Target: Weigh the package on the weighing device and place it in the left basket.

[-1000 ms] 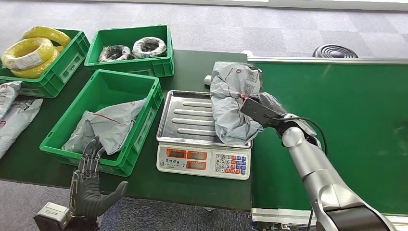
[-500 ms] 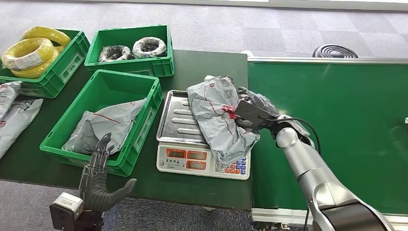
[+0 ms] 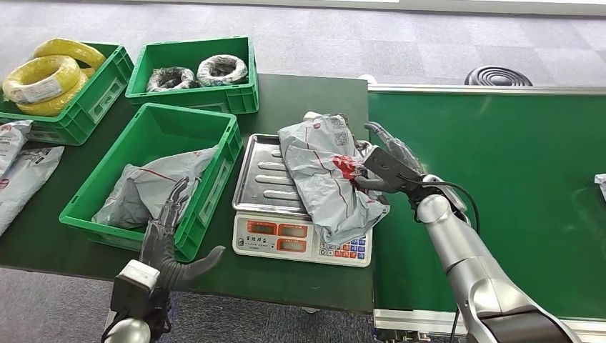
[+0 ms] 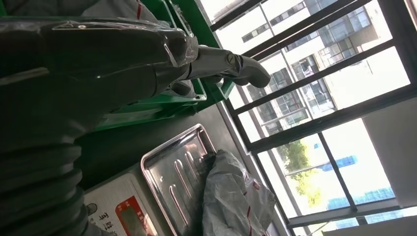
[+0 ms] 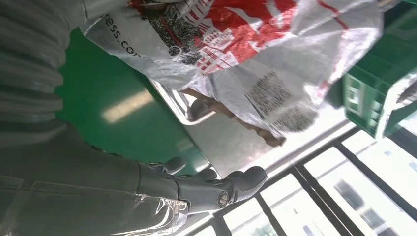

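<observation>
Package lies on the scale, overhanging at 5 o'clock. Your right hand is released beside it; left hand empty, spread. Withdraw clear so nothing loads the pan.

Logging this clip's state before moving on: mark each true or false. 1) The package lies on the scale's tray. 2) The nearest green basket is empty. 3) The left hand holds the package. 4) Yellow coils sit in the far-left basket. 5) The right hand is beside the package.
1) True: the package lies on the scale tray, hanging over its keypad edge.
2) False: the basket already holds a grey bag.
3) False: the left hand holds nothing, fingers apart, near that basket.
4) True: yellow coils.
5) True: the right hand is at its right edge, fingers spread.
</observation>
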